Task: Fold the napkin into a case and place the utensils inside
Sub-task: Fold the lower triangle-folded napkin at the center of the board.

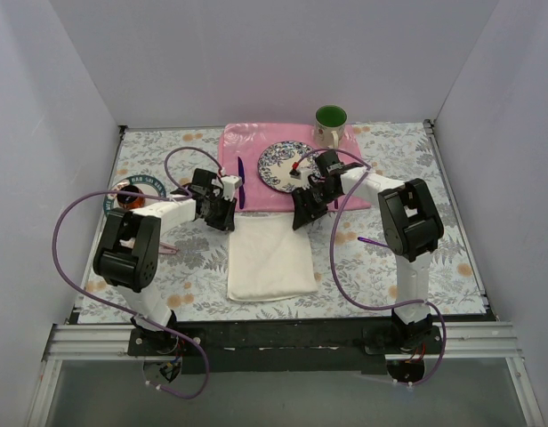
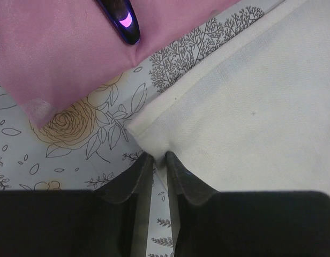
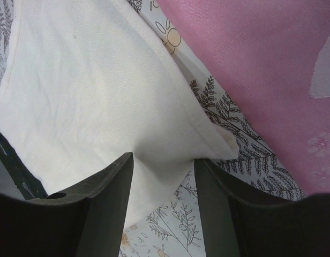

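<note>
Okay, soft, limp napkin (image 1: 270,258): left hand (image 2: 158,157) pinches one far corner, right hand (image 3: 164,159) gapes astride the other.

Materials and finishes, table setting
Napkin (image 2: 250,107): cream woven cloth, matt, fine-grained, stitched hem. Placemat (image 2: 63,53), far of it: pink cloth, smooth, faint sheen. Knife (image 2: 121,19) on it: dark purple metal, mirror-glossy. Plate (image 1: 276,169): patterned, glazed look. Table cover (image 1: 194,267): smooth floral print, matt. Right gripper (image 3: 164,166) fingers (image 3: 109,198): dark plastic, matt.
</note>
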You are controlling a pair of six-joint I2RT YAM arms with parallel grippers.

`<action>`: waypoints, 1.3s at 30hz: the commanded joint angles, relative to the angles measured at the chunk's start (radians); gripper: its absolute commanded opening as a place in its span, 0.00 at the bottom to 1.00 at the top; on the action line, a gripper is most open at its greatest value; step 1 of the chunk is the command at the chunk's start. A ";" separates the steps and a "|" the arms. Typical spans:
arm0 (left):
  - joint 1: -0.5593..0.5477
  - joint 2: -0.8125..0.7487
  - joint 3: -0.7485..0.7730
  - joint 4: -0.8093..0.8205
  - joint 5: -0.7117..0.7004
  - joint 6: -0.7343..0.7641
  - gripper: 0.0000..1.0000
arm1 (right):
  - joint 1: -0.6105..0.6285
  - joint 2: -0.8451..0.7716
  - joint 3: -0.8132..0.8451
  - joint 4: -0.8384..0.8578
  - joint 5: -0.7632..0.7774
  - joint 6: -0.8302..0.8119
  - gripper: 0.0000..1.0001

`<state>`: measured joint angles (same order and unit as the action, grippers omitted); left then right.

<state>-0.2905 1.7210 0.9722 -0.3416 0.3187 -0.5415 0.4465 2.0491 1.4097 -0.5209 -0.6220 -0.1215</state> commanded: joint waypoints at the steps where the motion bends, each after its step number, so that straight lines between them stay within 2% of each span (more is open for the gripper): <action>1: -0.010 0.077 -0.009 -0.016 -0.047 0.020 0.15 | 0.001 0.017 -0.008 0.013 0.031 0.013 0.57; 6: -0.009 0.084 0.005 -0.023 -0.041 0.025 0.06 | -0.037 0.010 0.041 -0.027 0.041 -0.013 0.59; 12: -0.009 0.084 0.002 -0.027 -0.035 0.025 0.00 | -0.040 0.006 0.057 -0.044 0.062 -0.035 0.61; 18: -0.009 0.069 -0.010 -0.030 -0.027 0.023 0.00 | -0.037 -0.053 0.008 0.025 0.111 0.012 0.64; 25: -0.009 0.072 -0.012 -0.023 -0.026 0.017 0.00 | 0.015 -0.008 0.002 0.036 0.180 0.007 0.65; 33: -0.009 0.086 -0.013 -0.017 -0.001 0.003 0.00 | 0.017 0.029 -0.032 0.042 0.009 0.013 0.55; 34: -0.009 0.086 -0.015 -0.013 -0.003 0.003 0.00 | 0.017 0.031 -0.012 0.041 0.002 0.005 0.52; 35: -0.009 0.083 -0.017 -0.005 0.000 0.005 0.00 | 0.015 0.034 -0.002 0.039 -0.007 -0.013 0.45; 39: -0.003 0.060 -0.023 0.009 0.016 0.026 0.00 | -0.005 0.039 0.058 0.021 -0.062 -0.050 0.33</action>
<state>-0.2905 1.7504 0.9943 -0.3084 0.3382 -0.5396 0.4545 2.0663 1.4136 -0.4725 -0.6090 -0.1249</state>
